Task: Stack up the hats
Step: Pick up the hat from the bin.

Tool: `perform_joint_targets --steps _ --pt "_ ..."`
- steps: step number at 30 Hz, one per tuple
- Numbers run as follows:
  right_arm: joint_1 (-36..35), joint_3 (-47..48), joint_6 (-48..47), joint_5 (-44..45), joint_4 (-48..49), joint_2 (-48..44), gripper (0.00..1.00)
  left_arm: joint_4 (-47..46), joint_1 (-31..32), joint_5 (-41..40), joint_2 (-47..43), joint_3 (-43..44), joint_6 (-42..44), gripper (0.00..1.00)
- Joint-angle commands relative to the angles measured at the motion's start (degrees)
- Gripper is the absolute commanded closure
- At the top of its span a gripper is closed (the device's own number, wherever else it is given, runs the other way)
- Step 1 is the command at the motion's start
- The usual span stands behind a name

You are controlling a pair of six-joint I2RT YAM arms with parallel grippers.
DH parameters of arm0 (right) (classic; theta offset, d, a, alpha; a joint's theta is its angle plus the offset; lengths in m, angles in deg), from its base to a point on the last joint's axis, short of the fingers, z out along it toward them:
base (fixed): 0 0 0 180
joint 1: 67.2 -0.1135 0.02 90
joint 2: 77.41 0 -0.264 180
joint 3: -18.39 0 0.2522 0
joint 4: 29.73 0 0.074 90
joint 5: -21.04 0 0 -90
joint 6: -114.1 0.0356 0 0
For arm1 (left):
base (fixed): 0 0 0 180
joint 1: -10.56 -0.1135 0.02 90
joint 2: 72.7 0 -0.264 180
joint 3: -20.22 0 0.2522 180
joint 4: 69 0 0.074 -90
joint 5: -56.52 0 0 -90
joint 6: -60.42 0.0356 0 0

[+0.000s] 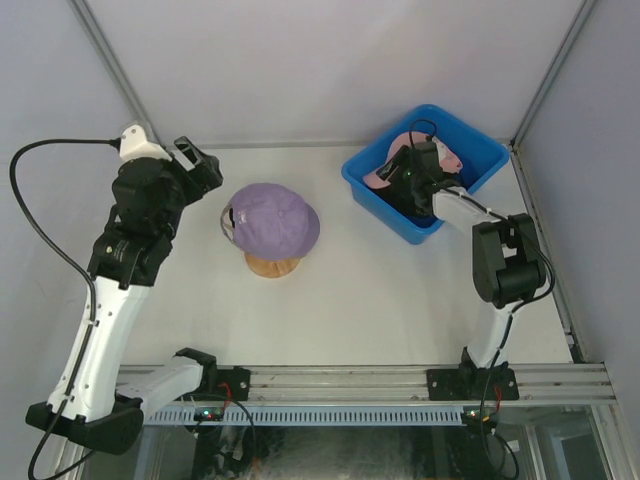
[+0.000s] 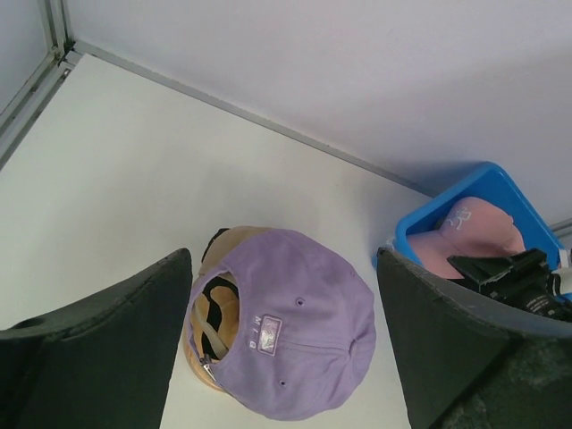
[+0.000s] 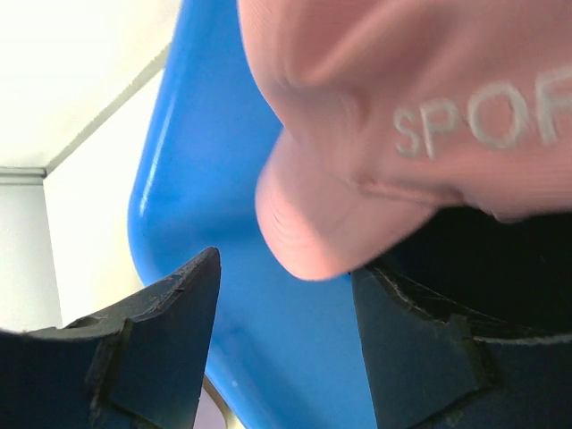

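A purple hat (image 1: 272, 218) sits on a tan and black hat in the middle of the table. In the left wrist view, tan and black fabric shows through the purple hat's (image 2: 295, 335) rear opening. My left gripper (image 1: 203, 165) hangs open to the left of it and above it, the hat framed between its fingers (image 2: 107, 344), with nothing held (image 2: 283, 259). A pink hat (image 1: 452, 160) lies in the blue bin (image 1: 380, 212). My right gripper (image 1: 398, 190) is down in that bin, open (image 3: 286, 264), the pink hat's brim (image 3: 349, 188) just above the gap between its fingertips.
Something black (image 3: 487, 268) lies under the pink hat inside the bin (image 3: 223, 170), behind my right finger. The bin stands at the back right near the enclosure's corner post. White walls close the table at the back and both sides.
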Motion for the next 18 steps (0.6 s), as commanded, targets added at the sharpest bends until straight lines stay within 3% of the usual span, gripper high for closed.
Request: perform_joint_targets --steps 1,6,17,18 --pt "0.2 5.0 1.1 1.2 2.9 2.2 0.41 -4.5 0.4 -0.5 -0.8 -1.6 2.0 0.13" --pt "0.2 8.2 1.6 1.3 2.7 5.6 0.51 -5.6 0.4 0.0 -0.4 -1.9 2.7 0.13" --pt "0.6 9.0 0.0 0.0 2.7 5.5 1.0 -5.7 0.4 1.0 0.0 -2.3 2.5 0.14" --pt "0.6 8.9 -0.3 0.0 2.7 5.0 1.0 -5.7 0.4 1.1 -0.3 -2.3 2.3 0.14"
